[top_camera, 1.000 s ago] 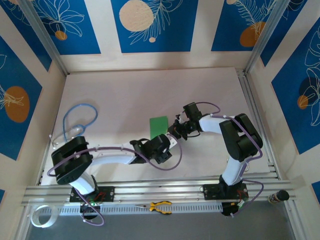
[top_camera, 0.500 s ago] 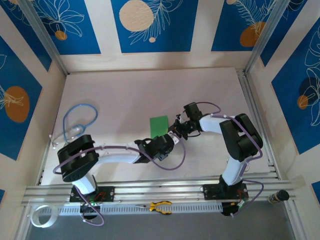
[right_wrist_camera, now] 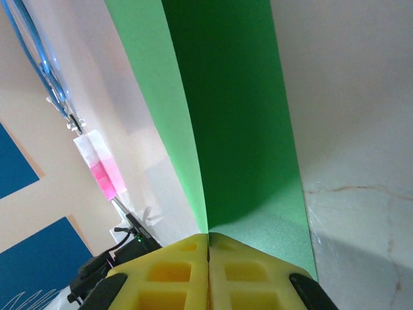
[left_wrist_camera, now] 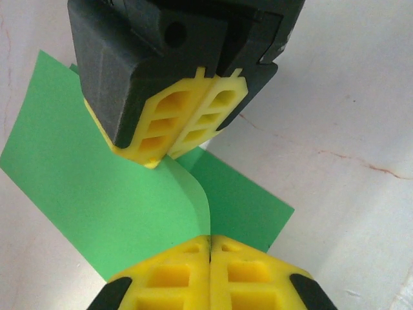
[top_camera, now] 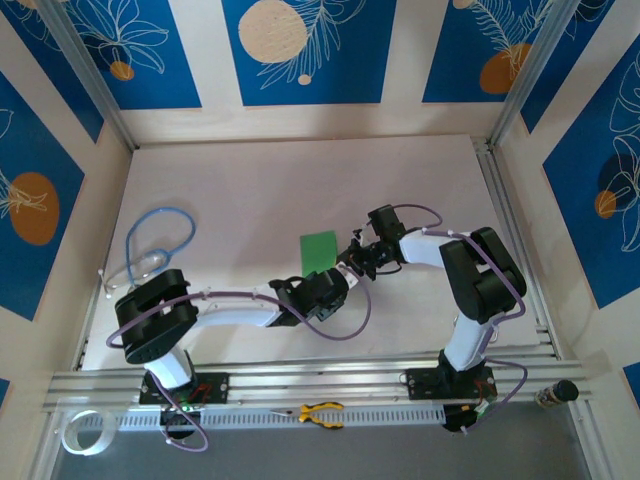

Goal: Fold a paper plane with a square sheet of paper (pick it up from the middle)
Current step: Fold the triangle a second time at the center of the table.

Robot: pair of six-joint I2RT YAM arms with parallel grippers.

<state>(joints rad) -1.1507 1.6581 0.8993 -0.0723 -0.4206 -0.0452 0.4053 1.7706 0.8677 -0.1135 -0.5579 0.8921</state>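
Now pinches the square sheet of paper with the left gripper, fingers pressed together on a raised fold. Clamps the same sheet from the right with the right gripper. Lies mid-table, near-right part curled up.

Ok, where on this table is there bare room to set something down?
Free: the far half of the table, from the square sheet of paper to the back wall; also between blue cable and sheet. Crowded: near centre, where left gripper and right gripper pinch the sheet.
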